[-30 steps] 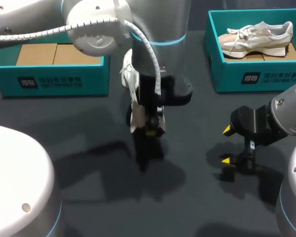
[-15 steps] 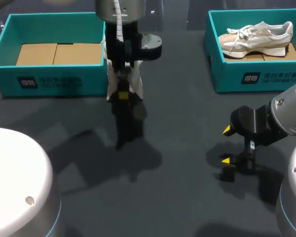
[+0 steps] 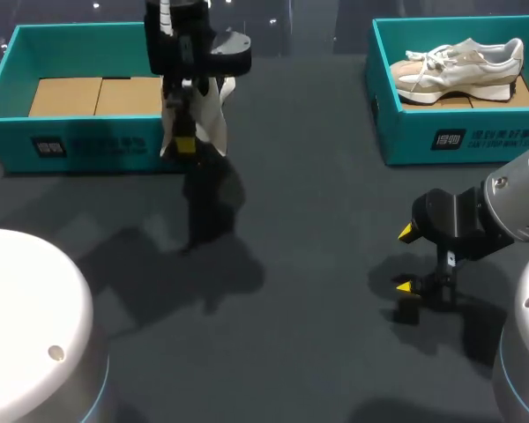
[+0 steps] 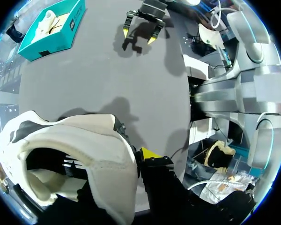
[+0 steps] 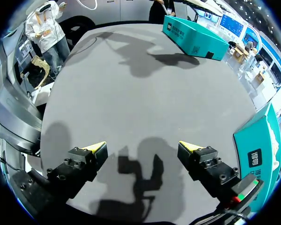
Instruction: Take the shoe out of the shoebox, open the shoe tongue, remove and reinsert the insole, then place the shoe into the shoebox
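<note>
The left gripper is clenched on the white shoe, holding it off the table at the far left, by the right end of the left shoebox; one yellow tip presses the outside of its collar, and the shoe hides the other. The right gripper hangs spread and empty at the near right. A second shoe lies in the far right shoebox.

Left shoebox at ten o'clock, my gripped shoe by its right end, right shoebox holding another shoe at two o'clock.
</note>
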Tool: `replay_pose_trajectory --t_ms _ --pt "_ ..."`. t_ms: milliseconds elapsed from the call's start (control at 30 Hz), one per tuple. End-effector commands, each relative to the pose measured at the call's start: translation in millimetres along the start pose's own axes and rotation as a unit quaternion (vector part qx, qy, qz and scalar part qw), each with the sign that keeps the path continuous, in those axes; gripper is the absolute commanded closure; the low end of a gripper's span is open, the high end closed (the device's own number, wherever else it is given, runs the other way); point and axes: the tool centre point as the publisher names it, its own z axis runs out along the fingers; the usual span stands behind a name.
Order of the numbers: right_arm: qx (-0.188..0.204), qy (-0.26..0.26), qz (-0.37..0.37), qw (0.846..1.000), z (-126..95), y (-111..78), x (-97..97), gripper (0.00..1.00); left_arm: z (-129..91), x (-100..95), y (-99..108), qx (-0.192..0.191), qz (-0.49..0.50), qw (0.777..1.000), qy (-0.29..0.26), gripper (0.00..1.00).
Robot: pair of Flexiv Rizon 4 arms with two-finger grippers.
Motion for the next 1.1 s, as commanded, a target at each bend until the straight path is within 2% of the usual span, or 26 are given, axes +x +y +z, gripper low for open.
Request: replay_pose_trajectory --t_ms 33,300,467,567,600,1033,1100 --pt "0.000 -0.001 0.000 1.000 -0.5 -0.3 1.7 0.00 5.3 -15.5 22.3 -0.012 0.020 1.000 0.011 1.00" --pt "0.000 -0.001 0.000 1.000 -0.5 -0.3 1.7 0.00 -19.8 -52.5 97.2 -0.022 0.019 1.000 0.008 1.00" --pt "0.000 -0.001 0.000 1.000 -0.5 -0.3 1.7 0.00 -36.7 -72.4 135.6 -0.033 0.013 0.999 -0.005 1.00" --pt "0.000 -0.001 0.000 1.000 -0.5 -0.3 1.7 0.00 -51.5 -86.5 156.5 -0.057 0.015 0.998 -0.010 1.00" --pt "0.000 -0.001 0.000 1.000 -0.5 -0.3 1.7 0.00 -56.8 -89.5 163.0 -0.052 0.018 0.998 -0.007 1.00" --pt "0.000 -0.001 0.000 1.000 -0.5 -0.3 1.7 0.00 -56.8 -89.5 163.0 -0.052 0.018 0.998 -0.007 1.00" --pt "0.000 -0.001 0.000 1.000 -0.5 -0.3 1.7 0.00 -60.6 -97.1 169.6 -0.056 0.029 0.998 -0.010 1.00"
